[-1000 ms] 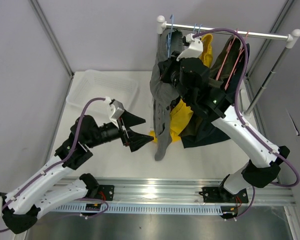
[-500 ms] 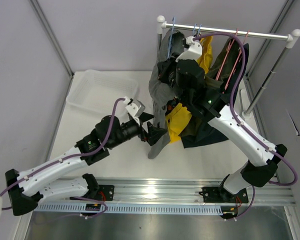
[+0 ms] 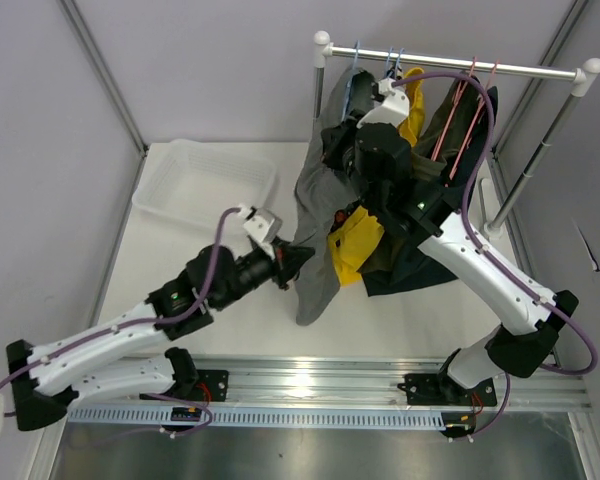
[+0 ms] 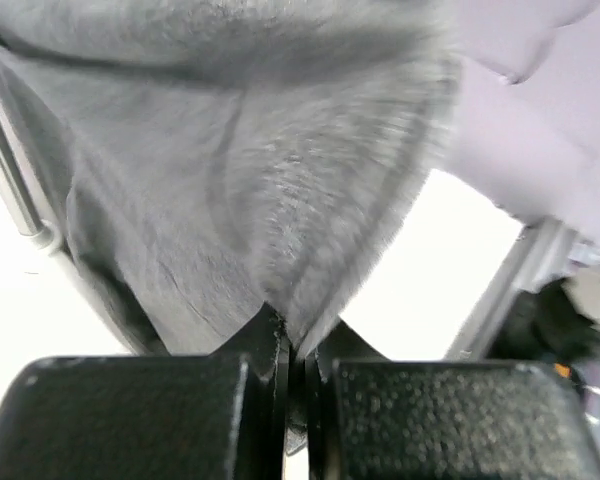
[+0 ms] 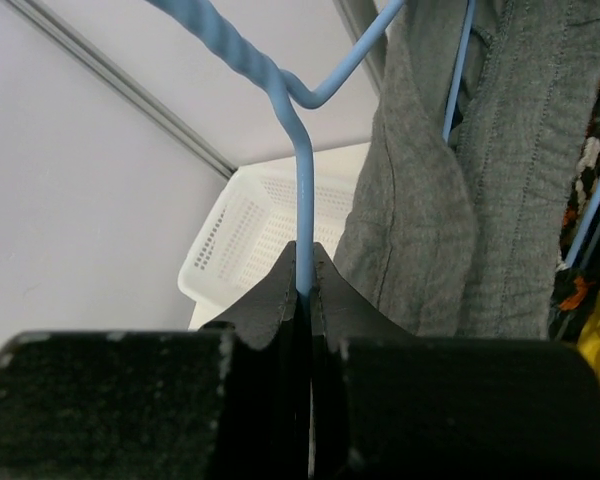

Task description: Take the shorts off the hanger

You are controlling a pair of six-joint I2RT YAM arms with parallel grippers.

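In swings the left claw [image 3: 292, 263], now pinched shut on the grey shorts [image 3: 318, 285] hanging from the rail [image 3: 520, 70], while the right claw [image 5: 302, 290] clamps the blue hanger [image 5: 299, 190], so a pull-off looks ready.

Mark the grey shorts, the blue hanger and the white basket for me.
grey shorts [image 3: 313, 285], top external view, on the hanging lower leg.
blue hanger [image 5: 302, 220], right wrist view, on the straight wire below the twist.
white basket [image 3: 208, 150], top external view, on its far rim.
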